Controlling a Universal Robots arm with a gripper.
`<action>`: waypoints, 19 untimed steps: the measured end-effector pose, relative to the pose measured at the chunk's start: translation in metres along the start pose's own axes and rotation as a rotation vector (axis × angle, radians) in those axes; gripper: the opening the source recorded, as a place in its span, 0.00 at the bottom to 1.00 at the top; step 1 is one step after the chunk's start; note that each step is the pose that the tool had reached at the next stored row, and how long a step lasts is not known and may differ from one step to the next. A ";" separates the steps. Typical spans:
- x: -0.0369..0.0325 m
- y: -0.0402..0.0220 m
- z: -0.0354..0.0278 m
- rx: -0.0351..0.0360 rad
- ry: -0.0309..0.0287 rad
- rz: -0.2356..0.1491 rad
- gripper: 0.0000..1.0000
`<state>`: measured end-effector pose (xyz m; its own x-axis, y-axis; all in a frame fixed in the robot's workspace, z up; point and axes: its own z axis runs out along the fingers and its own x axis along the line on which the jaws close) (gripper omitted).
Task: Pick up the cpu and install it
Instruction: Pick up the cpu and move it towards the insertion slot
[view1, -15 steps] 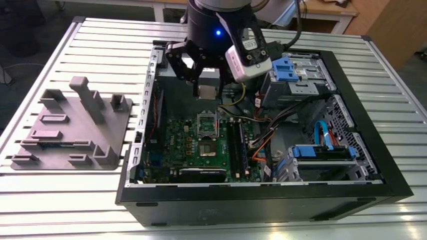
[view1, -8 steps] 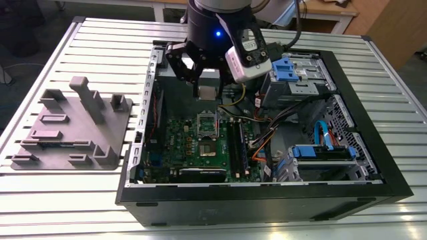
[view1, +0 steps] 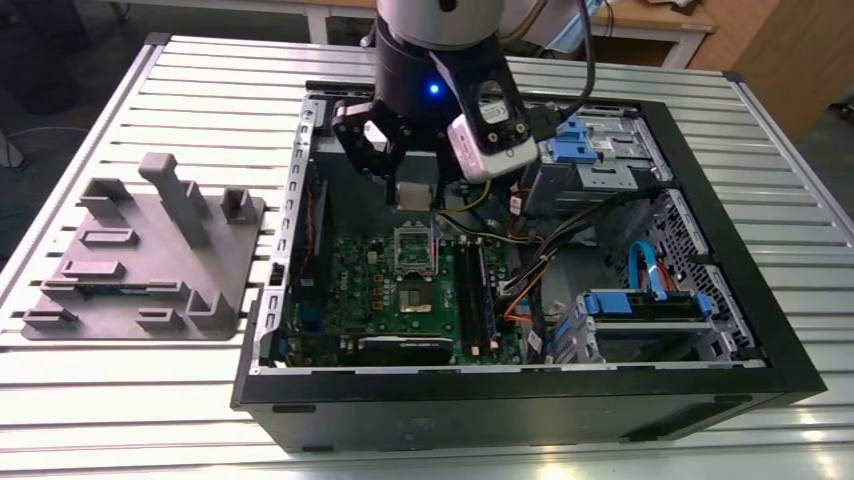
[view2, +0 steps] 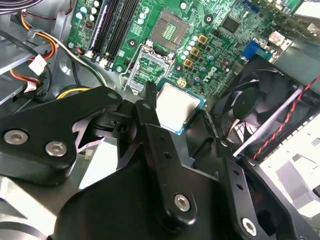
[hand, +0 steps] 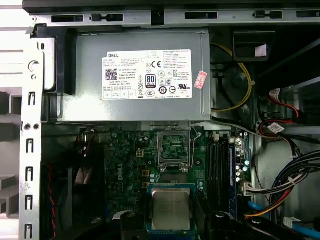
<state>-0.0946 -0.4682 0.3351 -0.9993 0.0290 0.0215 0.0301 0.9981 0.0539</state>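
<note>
The cpu (view1: 416, 197), a small silver-grey square with a thin blue-green edge, hangs inside the open computer case above the far end of the green motherboard (view1: 374, 290). My gripper (view1: 415, 192) is shut on it, one black finger on each side. In both wrist views the cpu (view2: 177, 106) (hand: 171, 209) lies flat between the fingers (view2: 147, 112), clear of the board. The dark socket (view2: 170, 27) (view1: 416, 297) is uncovered, and its metal frame (view2: 142, 70) (hand: 174, 148) stands open between the socket and the cpu.
The black case wall (view1: 534, 385) rings the board. A grey power supply (hand: 135, 75) is at the far end, a black fan (view2: 255, 107) to one side, memory slots (view2: 112, 25) and loose cables (view1: 534, 265) nearby. A grey fixture plate (view1: 147, 255) lies at the exterior view's left.
</note>
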 end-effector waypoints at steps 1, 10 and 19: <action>0.0000 -0.0002 0.0018 -0.0001 -0.0001 0.000 0.47; -0.0004 -0.0026 0.0181 0.0000 -0.0004 0.000 0.47; -0.0005 -0.0043 0.0185 0.0002 -0.0017 0.000 0.47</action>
<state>-0.0946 -0.4715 0.3164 -0.9994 0.0291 0.0199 0.0301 0.9981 0.0537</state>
